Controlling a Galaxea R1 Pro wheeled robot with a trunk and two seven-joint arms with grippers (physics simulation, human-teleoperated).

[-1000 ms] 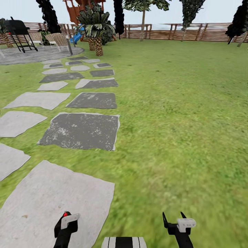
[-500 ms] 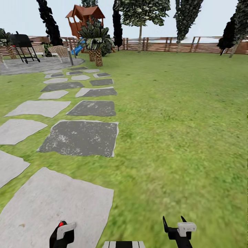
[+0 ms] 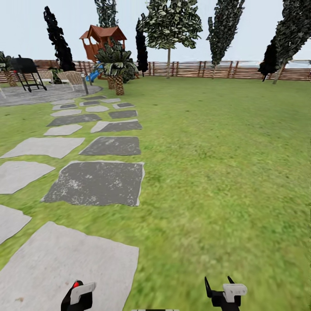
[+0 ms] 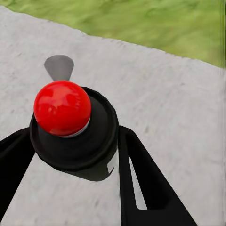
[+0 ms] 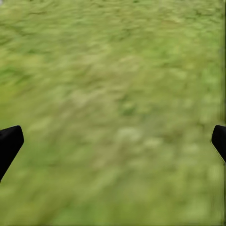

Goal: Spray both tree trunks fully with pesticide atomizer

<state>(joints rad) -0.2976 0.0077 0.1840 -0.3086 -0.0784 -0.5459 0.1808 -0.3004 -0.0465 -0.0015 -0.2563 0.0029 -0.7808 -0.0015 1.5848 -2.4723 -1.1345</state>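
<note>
green lawn (image 3: 224, 172) spreads through the head view, ringed at the far edge by a brown slatted fence (image 3: 242, 71). grey paving slabs (image 3: 97, 183) run in a path up the left side toward a paved patio holding a black grill (image 3: 26, 71) and chairs. behind a short palm (image 3: 116, 69) stands a wooden play tower (image 3: 101, 39). a leafy tree (image 3: 169, 26) with a thin pale trunk stands by the fence near the middle, with dark narrow trees to either side. at the bottom edge of this view, the left gripper (image 3: 77, 293) shows with a red knob at its tip, and the right gripper (image 3: 219, 285) shows two black fingertips apart.

from the left wrist view, the left gripper (image 4: 70, 155) is clamped around the pesticide atomizer (image 4: 73, 125), a black rounded body topped by a shiny red ball, seated between the two black fingers (image 4: 141, 183). below it lies a pale grey slab (image 4: 160, 89), with grass along the far edge.

from the right wrist view, blurred grass (image 5: 117, 94) lies below, and the right gripper (image 5: 115, 141) has its black fingertips (image 5: 9, 143) spread wide at the two sides, with nothing between them.
</note>
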